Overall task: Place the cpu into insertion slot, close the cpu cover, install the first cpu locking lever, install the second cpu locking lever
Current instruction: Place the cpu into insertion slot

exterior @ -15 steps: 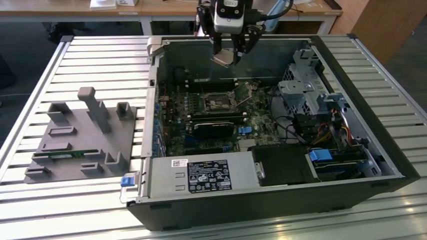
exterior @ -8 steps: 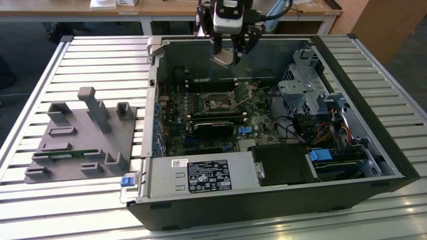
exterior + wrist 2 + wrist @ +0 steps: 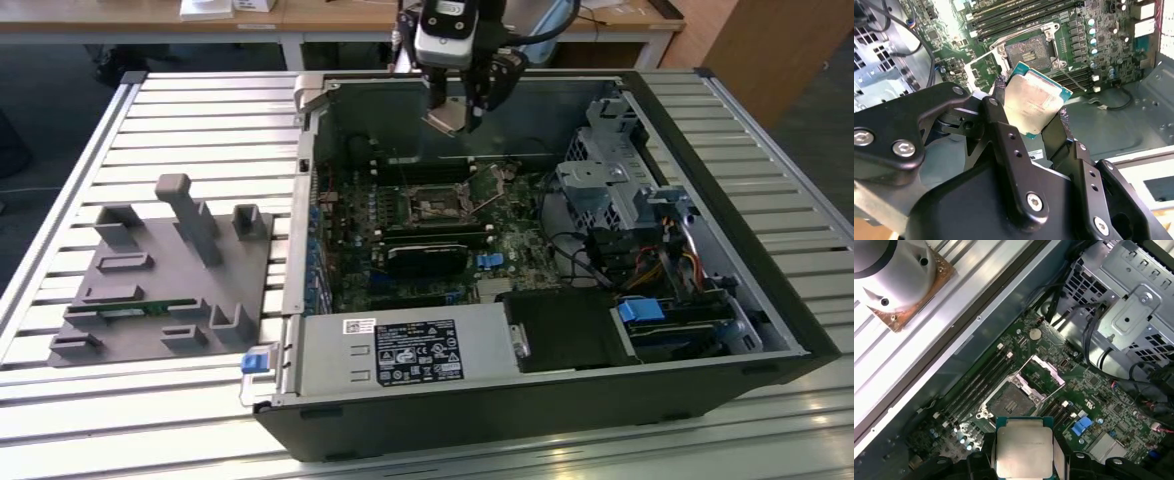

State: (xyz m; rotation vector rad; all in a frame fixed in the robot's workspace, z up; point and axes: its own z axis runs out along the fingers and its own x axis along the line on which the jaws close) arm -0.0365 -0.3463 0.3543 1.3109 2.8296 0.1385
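Cpu (image 3: 1037, 101), one, between two fingers (image 3: 1004, 131) of one tool (image 3: 1031, 102)

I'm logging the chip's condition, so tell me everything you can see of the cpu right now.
The cpu is a small flat square chip with a silvery-beige metal top and a green rim. It hangs tilted in the air, pinched on two opposite edges by the claw, inside the computer case, above and apart from the empty insertion slot. Nothing else touches it.
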